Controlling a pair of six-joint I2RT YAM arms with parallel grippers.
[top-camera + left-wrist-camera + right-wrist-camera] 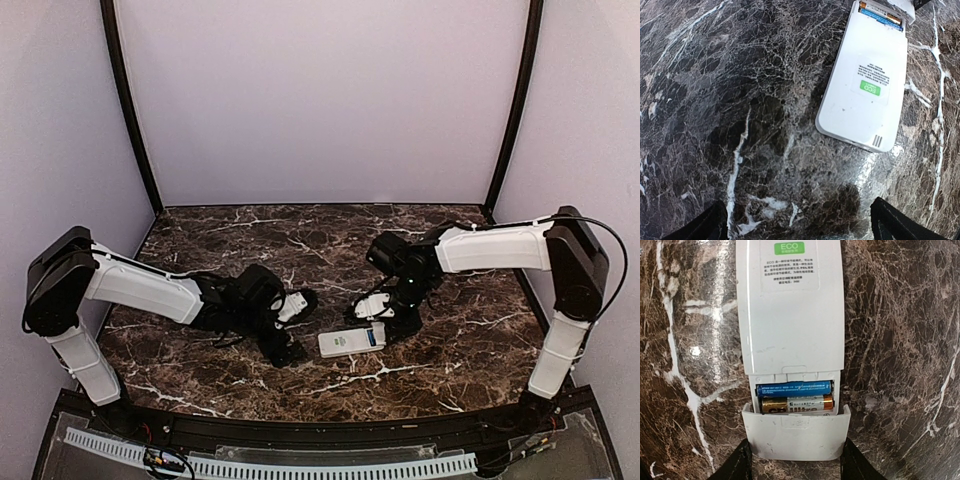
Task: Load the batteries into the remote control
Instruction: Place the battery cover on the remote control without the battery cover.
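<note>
The white remote control [790,310] lies face down on the marble table, its green ECO sticker up. Its battery bay is open and holds a blue battery [794,388] and a gold and silver one [796,404] side by side. My right gripper [795,460] is shut on the small white cover piece [796,436], which sits at the bay's end and overlaps it. My left gripper [800,227] is open and empty, just above bare table a little off the remote's [865,85] other end. In the top view the remote [343,343] lies between my left gripper [283,347] and my right gripper [386,322].
Dark marble table [250,240] with plain walls on three sides. A black rim [300,425] runs along the near edge. Both arms reach in low toward the middle.
</note>
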